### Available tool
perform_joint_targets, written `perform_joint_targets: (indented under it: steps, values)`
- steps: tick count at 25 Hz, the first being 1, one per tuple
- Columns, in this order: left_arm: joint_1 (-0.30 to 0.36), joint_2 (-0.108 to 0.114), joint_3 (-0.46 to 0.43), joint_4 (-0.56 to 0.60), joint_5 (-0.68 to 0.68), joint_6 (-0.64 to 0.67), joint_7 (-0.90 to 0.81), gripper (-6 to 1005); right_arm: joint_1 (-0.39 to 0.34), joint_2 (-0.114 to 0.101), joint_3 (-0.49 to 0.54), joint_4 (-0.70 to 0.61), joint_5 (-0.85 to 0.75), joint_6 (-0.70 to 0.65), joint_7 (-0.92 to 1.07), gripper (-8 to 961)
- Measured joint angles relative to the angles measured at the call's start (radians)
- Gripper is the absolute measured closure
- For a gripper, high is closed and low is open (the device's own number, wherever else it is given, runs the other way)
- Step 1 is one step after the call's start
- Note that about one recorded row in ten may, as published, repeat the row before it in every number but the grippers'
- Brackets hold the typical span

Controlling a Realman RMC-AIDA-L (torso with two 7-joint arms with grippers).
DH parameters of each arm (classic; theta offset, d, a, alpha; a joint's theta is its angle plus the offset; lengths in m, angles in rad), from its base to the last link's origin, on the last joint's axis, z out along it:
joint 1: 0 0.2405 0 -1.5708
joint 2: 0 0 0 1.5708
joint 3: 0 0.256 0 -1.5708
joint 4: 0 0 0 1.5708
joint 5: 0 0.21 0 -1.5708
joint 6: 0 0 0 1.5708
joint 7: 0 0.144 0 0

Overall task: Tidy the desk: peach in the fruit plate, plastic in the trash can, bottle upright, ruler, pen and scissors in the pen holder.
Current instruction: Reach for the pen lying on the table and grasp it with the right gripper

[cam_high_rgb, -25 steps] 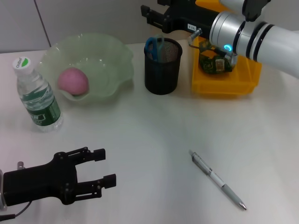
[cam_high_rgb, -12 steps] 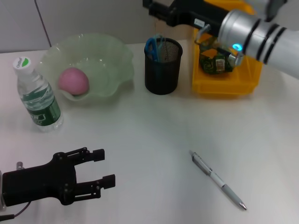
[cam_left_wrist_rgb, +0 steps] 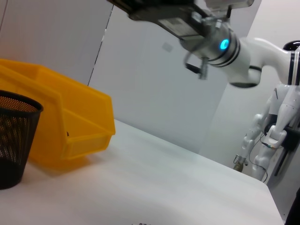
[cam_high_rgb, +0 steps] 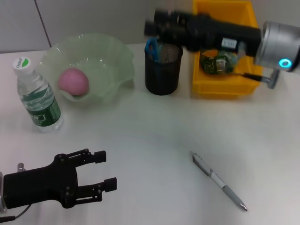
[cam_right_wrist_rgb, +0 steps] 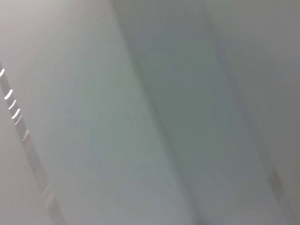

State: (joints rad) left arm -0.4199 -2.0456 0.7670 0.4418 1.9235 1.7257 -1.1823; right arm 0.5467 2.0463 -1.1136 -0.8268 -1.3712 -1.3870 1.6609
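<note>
Resting in the fruit plate [cam_high_rgb: 115, 58], peach [cam_high_rgb: 73, 81]; scissors [cam_high_rgb: 152, 46] in pen holder [cam_high_rgb: 162, 75].

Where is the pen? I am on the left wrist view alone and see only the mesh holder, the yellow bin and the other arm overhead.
Observer: The pen lies flat on the table, toward the front on the robot's right, outside the pen holder.
Operator: Is anything inside the holder?
Observer: Yes, the blue-handled scissors stand in it.
Operator: And the pincers?
Observer: The left pincer sits open, low at the table's front left; the right pincer hovers above the holder.
</note>
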Motion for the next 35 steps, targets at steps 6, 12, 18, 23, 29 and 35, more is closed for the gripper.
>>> perform_joint_targets:
  steps: [6,12,18,23,29,35]
  values:
    - [0.001,0.002,0.000,0.000,0.000,-0.003,0.016,195,0.019,-0.011,0.082,-0.254,-0.460,-0.237,0.411,320]
    - [0.000,0.002,0.000,0.000,0.000,-0.004,0.023,195,0.126,-0.009,0.078,-0.404,-0.805,-0.409,0.722,324]
    - [0.008,0.002,0.000,0.000,0.001,-0.003,0.042,195,0.259,0.010,-0.014,-0.393,-1.109,-0.474,0.905,328]
    - [0.024,-0.003,-0.001,-0.002,0.002,-0.007,0.113,195,0.312,0.030,-0.078,-0.337,-1.216,-0.467,0.964,344]
    - [0.028,-0.008,-0.004,-0.004,0.002,-0.019,0.143,195,0.338,0.035,-0.197,-0.278,-1.249,-0.417,1.049,363]
    - [0.027,-0.008,-0.004,-0.004,0.002,-0.027,0.142,195,0.352,0.038,-0.279,-0.198,-1.254,-0.364,1.098,382]
